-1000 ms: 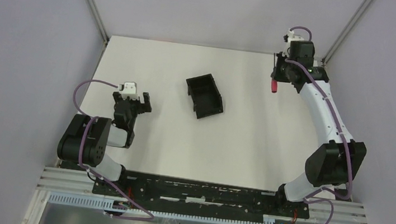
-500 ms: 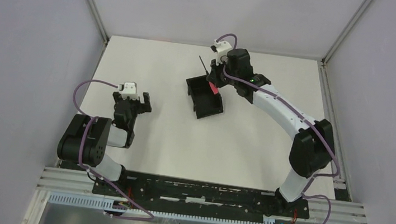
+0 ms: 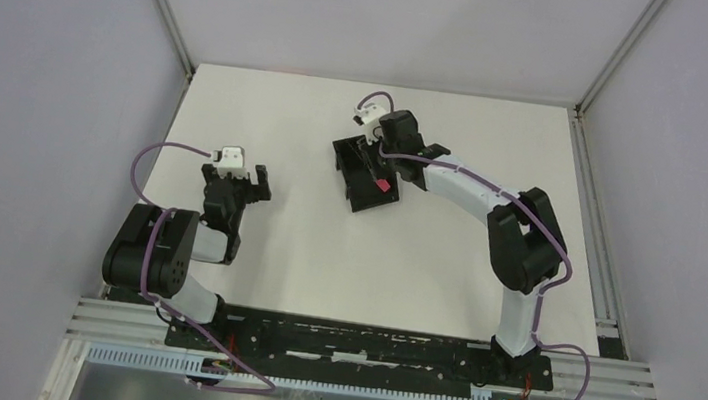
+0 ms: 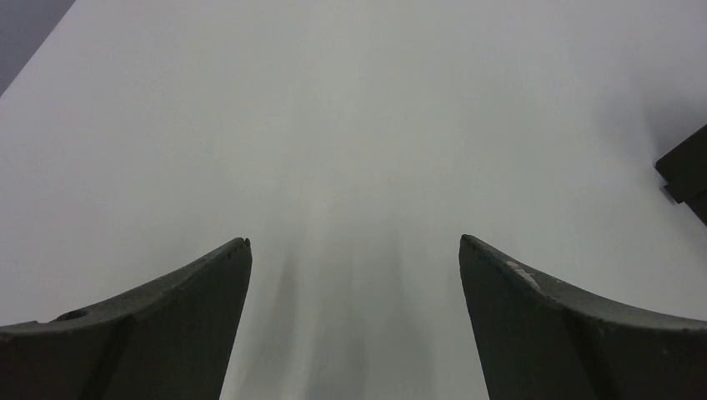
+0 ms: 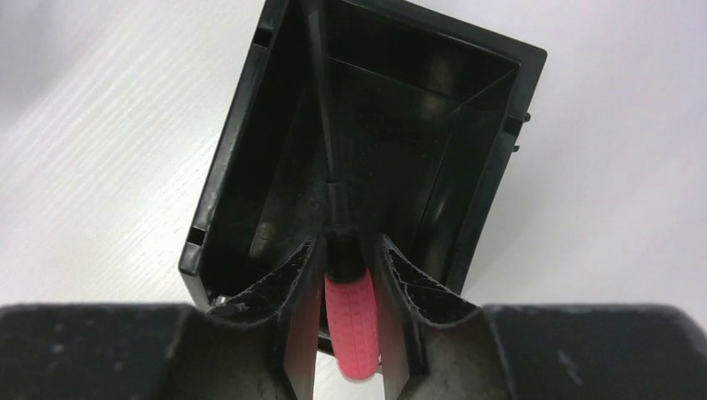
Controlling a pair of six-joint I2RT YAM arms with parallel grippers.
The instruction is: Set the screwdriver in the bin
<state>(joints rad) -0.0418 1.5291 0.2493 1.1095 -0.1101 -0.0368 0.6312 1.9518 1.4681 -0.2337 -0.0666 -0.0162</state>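
The black open-top bin [image 3: 343, 171] sits on the white table behind its middle. My right gripper [image 3: 377, 165] reaches over its right side wall. In the right wrist view the screwdriver [image 5: 352, 321], its pink handle blurred at the near end, lies between my right gripper's [image 5: 347, 242] fingers. Its thin black shaft points into the bin [image 5: 242, 150]. A narrow gap shows between the handle and the left finger, so the jaws stand slightly parted. From above, the handle [image 3: 383, 184] shows red at the bin's front. My left gripper [image 3: 256, 181] rests open near the table's left side.
Grey walls and metal frame posts close in the table on three sides. In the left wrist view the left gripper [image 4: 354, 240] has only bare table between its fingers, and a corner of the bin [image 4: 688, 171] shows at the right edge.
My right arm swung from the far right corner to the bin with the screwdriver. Its jaws have just parted a little round the handle. The left arm has not moved.
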